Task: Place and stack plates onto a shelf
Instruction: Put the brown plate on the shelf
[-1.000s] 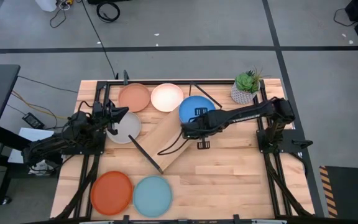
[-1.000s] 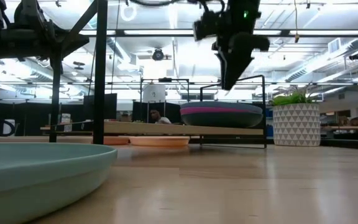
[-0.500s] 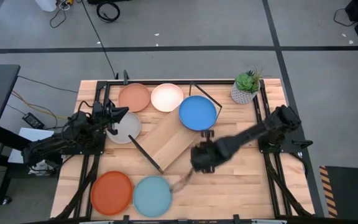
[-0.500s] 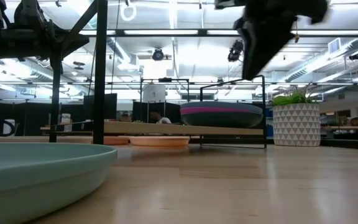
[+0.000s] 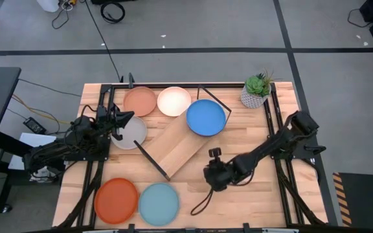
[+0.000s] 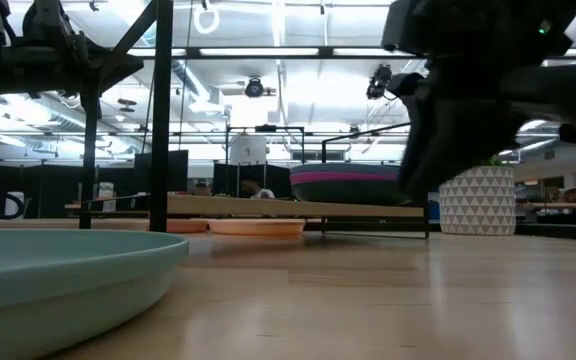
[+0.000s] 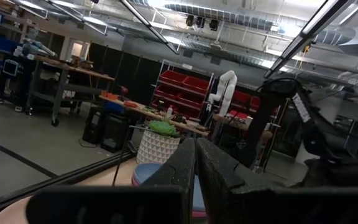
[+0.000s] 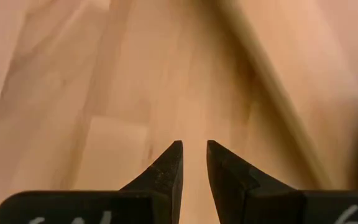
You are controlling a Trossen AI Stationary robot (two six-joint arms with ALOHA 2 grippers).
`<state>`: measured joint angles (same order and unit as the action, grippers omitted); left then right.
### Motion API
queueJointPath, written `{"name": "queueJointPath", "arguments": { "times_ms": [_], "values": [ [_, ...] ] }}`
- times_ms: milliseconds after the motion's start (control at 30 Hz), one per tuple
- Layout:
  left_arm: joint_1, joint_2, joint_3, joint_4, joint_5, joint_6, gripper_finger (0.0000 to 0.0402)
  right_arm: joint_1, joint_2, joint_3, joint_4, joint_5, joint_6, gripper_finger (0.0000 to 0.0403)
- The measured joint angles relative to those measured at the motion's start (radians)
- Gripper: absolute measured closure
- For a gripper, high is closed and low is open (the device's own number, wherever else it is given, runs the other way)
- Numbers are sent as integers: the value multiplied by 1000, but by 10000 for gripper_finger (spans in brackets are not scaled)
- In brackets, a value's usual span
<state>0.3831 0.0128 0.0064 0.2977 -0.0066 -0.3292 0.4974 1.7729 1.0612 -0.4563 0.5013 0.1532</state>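
The shelf (image 5: 177,147), a light-wood board on black rods, lies slantwise mid-table. A blue plate (image 5: 206,117) tops a stack on its far right end; the low view shows a magenta plate (image 6: 356,177) in that stack. Salmon (image 5: 140,101), cream (image 5: 174,101) and pale grey (image 5: 129,132) plates lie flat at the far left. Orange (image 5: 116,200) and light blue (image 5: 158,203) plates lie near the front edge. My right gripper (image 8: 193,155) is slightly open and holds nothing, tipped down over bare tabletop right of the light blue plate. My left gripper (image 7: 196,163) is shut, parked at the left.
A green plant in a white pot (image 5: 256,91) stands at the far right corner. Black frame rods (image 5: 274,123) run along both table sides. Bare wood (image 5: 251,207) lies at the near right.
My right gripper has swung from beside the blue plate at the shelf's far end toward the table's near edge, sinking and tilting away from straight down. It now hangs over bare wood in front of the shelf. The plates and shelf have stayed put.
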Motion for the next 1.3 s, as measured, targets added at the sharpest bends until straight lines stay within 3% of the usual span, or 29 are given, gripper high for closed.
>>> {"name": "queueJointPath", "arguments": {
  "times_ms": [100,300,467,633,933,1167,1300],
  "values": [
    [0,0,0,-1,0,0,377,-21,-71,-102,196,6,-91,325],
    [0,0,0,55,-50,0,377,-109,-210,-339,689,-92,-304,325],
    [0,0,0,71,-52,1,377,-171,-267,-451,925,-119,-355,325],
    [0,0,0,77,-95,14,377,-205,-281,-477,990,-118,-355,325],
    [0,0,0,71,-163,27,377,-242,-278,-523,1028,30,-458,325],
    [0,0,6,91,-228,2,377,-325,-278,-643,1257,33,-522,325],
    [3,30,93,-45,-229,47,382,-350,-278,-656,1286,-5,-475,325]
  ]
}}
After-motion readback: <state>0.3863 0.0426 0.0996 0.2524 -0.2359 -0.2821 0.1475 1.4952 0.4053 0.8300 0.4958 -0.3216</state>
